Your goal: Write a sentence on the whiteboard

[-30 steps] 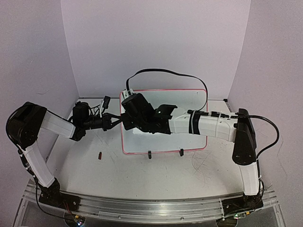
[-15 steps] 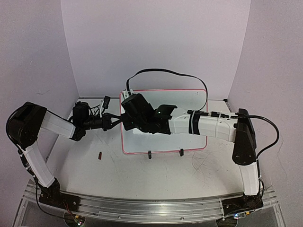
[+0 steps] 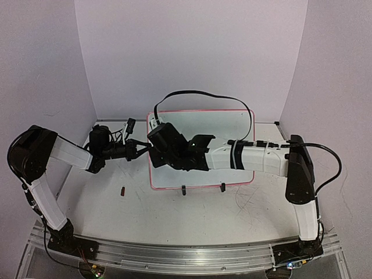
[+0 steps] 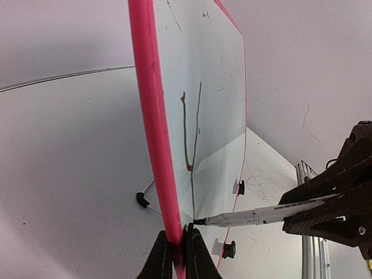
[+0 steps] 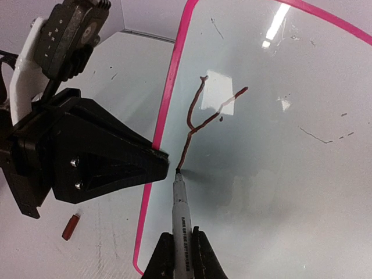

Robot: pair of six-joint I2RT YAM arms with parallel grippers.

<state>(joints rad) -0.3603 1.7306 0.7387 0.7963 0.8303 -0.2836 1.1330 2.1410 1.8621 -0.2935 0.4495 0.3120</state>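
Note:
The whiteboard (image 3: 232,125), glossy white in a pink frame, stands tilted at the table's back. My left gripper (image 4: 180,247) is shut on its left frame edge (image 4: 152,116). My right gripper (image 5: 177,250) is shut on a white marker (image 5: 181,212), whose black tip touches the board right beside the left gripper's fingers. Of the sentence, only a Y-shaped dark stroke (image 5: 195,116) shows, and the tip rests at its lower end. In the left wrist view the marker (image 4: 256,217) comes in from the right. From above, the right arm covers the writing.
A small red-brown cap (image 3: 123,190) lies on the scratched tabletop, left of the board. Two black clip feet (image 3: 183,189) (image 3: 222,187) hold the board's lower edge. A black cable (image 3: 203,93) arcs over the board. Purple walls close in on three sides.
My right wrist has moved slightly down and to the left over the board, and its cable has sagged lower. The left arm and the board have stayed still.

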